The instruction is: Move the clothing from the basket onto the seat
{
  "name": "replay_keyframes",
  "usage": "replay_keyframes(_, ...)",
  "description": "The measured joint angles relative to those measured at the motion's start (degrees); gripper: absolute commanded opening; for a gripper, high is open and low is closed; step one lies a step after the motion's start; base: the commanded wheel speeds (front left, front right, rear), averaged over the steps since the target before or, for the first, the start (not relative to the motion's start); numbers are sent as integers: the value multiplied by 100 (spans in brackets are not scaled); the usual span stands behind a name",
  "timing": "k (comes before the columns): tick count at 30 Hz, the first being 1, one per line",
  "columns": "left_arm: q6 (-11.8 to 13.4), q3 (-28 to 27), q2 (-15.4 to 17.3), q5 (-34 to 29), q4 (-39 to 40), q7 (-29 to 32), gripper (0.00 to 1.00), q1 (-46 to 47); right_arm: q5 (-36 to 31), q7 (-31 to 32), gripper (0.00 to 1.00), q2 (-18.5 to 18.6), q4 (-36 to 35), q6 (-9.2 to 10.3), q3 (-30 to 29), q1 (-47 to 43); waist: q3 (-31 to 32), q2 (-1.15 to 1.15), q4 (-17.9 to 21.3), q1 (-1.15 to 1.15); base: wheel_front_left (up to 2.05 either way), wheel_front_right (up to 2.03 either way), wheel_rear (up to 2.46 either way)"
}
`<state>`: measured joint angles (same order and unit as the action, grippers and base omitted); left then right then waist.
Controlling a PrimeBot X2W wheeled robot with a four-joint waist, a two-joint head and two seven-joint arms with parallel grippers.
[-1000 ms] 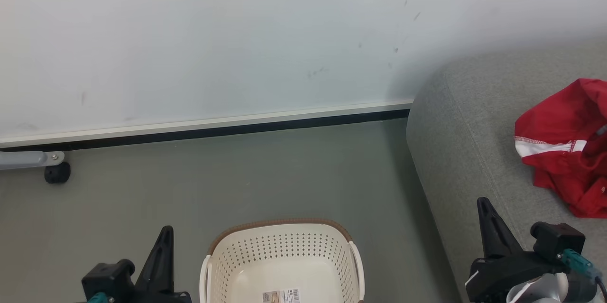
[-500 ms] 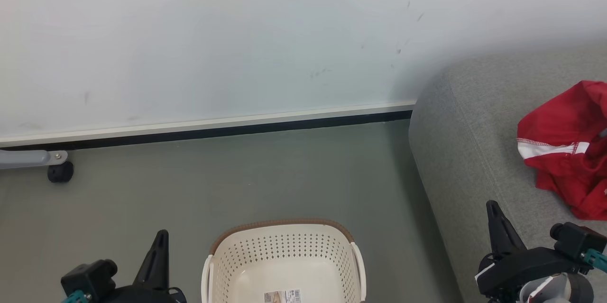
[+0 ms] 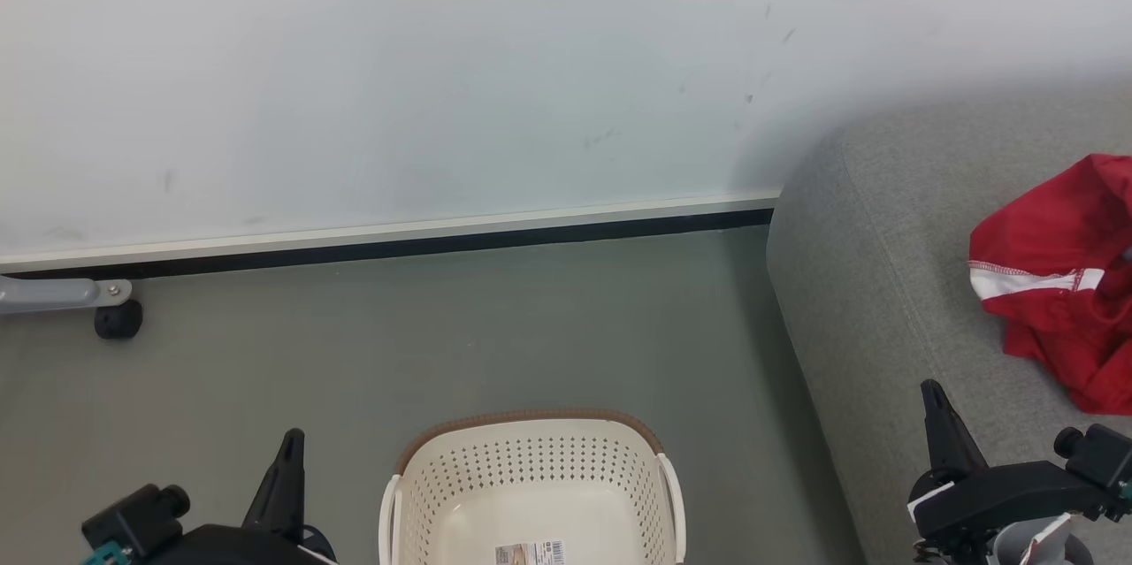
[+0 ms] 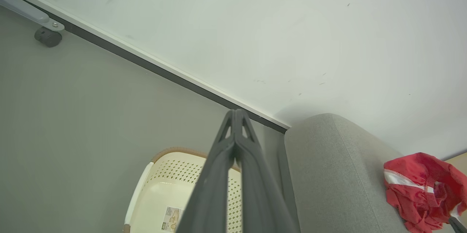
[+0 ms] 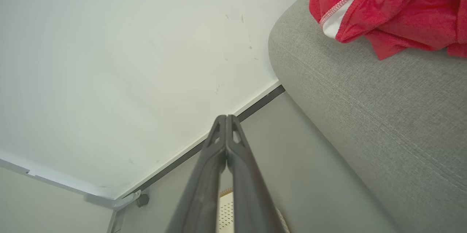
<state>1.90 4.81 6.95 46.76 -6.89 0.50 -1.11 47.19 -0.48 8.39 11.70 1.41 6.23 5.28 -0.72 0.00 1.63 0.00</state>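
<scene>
Head view, 6 o'clock: basket (image 3: 531, 468) is smooth cream plastic with a faint sheen, perforated, its rim (image 3: 531, 416) brown with a woven look, and a paper label (image 3: 529, 553) on the bottom. 3 o'clock: seat (image 3: 867, 300) is matt grey cloth of coarse weave, carrying the clothing (image 3: 1052, 282), soft creased red cloth with a white stitched band. Elsewhere: floor (image 3: 398, 335) smooth matt grey-green; wall (image 3: 398, 61) matt white, lightly scuffed; left hand (image 4: 235, 112) and right hand (image 5: 226, 117) dark, matt, plastic-looking.
</scene>
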Motion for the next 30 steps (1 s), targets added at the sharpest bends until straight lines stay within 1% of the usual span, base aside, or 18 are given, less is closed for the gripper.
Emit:
replay_keyframes(16, -245, -269, -130, 1173, -257, 193, 0, 164, 1204, 201, 0, -157, 154, -218, -383, 1, 17, 0, -45, 0, 0, 0, 0)
replay_keyframes(18, -296, -318, -156, 1444, -315, 212, 0, 204, 1443, 244, 0, -190, 175, -252, -447, 1, 20, 0, -53, 0, 0, 0, 0)
replay_keyframes(30, -452, -523, -224, 2340, -523, 328, 0, 308, 2328, 378, 0, -298, 290, -427, -739, 2, 33, 0, -87, 0, 0, 0, 0)
